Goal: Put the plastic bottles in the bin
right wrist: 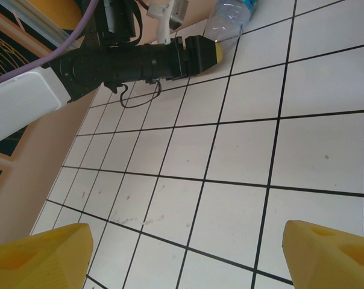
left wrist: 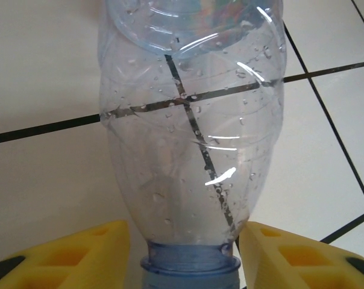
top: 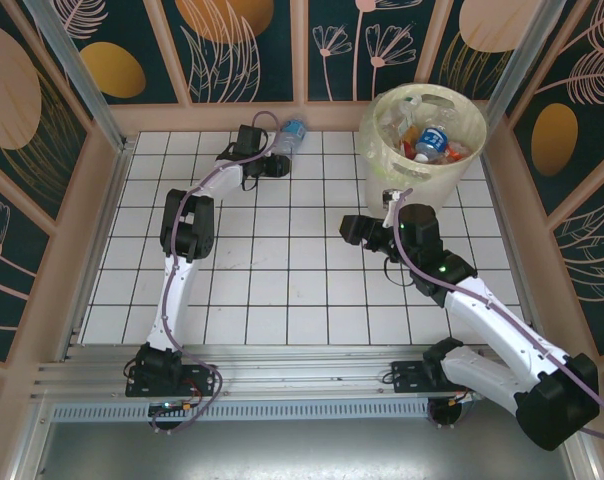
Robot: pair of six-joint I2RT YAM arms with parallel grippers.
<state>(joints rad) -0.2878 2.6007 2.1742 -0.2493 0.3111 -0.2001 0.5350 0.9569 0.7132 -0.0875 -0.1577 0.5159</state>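
Neck of clear bottle (left wrist: 188, 150) lying on tiled table (top: 282, 290) sits between parted fingers of left gripper (left wrist: 183, 256); right gripper (right wrist: 188, 247) gapes wide, empty, near bin (top: 422, 185).

Open tiles run down the middle of the table (top: 282, 290), between the left arm (top: 182, 235) and the right arm (top: 452, 285) (the widest passage). The bin (top: 382, 175) fills the far right corner, with the right gripper (top: 354, 228) near its wall. The plastic bottle (top: 292, 131) and the left gripper (top: 279, 160) crowd the far wall (top: 212, 118).
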